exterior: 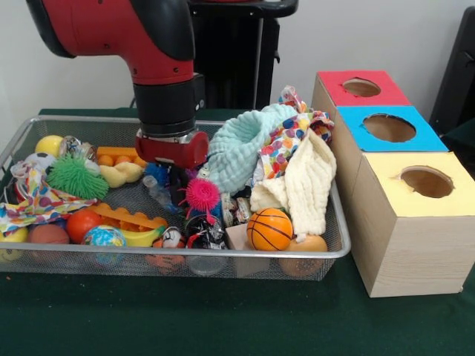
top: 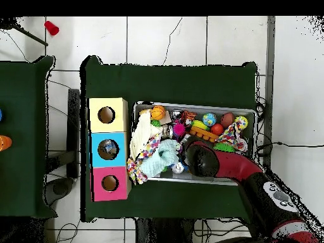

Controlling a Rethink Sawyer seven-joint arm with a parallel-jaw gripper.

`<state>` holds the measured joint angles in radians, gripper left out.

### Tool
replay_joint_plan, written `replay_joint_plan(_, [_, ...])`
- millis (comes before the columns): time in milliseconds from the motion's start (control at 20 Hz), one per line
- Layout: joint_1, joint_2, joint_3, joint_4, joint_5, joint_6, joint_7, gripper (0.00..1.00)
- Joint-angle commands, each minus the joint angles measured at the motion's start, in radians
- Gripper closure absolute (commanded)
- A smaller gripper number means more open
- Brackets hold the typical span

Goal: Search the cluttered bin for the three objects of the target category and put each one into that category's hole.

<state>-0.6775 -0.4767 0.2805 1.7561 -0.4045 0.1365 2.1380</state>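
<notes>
My gripper [exterior: 172,174] hangs low in the wire bin [exterior: 338,248], its red collar just above the clutter; the fingers are lost among the toys below it, so I cannot tell whether they are apart or together. In the overhead view my arm [top: 218,161] covers that spot.

In the front view, a pink spiky ball [exterior: 202,194] lies just below and right of the gripper, close to it. A yellow duck [exterior: 121,174] sits just to its left, with a green spiky ball [exterior: 76,176] further left and a yellow ball [exterior: 49,144] beyond that at the bin's far left corner. Toward the front rim lie a red ball [exterior: 82,223], a globe ball [exterior: 104,237] and an orange tray [exterior: 126,217]. A small basketball [exterior: 269,228] rests near the front right, well apart from the gripper.

To the gripper's right, a mint cloth [exterior: 241,148] is heaped touching a dotted cloth [exterior: 286,141] and a cream cloth [exterior: 304,185].

Outside the bin on the right stand three boxes in a row, each with a round hole: red box [exterior: 334,89], blue box [exterior: 356,122], yellow box [exterior: 386,174]. In the overhead view something lies in the blue hole [top: 108,149].
</notes>
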Motion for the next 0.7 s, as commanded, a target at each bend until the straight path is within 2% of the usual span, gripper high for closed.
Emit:
replay_joint_plan(50, [0.076,-0.072,-0.062,-0.018,0.025,0.172,0.043,1.00])
replay_joint_plan(200, [0.119,-0.144,-0.128,0.002,0.044,0.236,0.067,1.00])
replay_joint_plan(400, [0.199,-0.187,-0.237,-0.025,0.065,0.331,0.123,1.00])
replay_joint_plan(600, [0.263,-0.192,-0.331,-0.068,0.077,0.424,0.168,1.00])
replay_joint_plan(700, [0.265,-0.180,-0.343,-0.080,0.073,0.419,0.162,1.00])
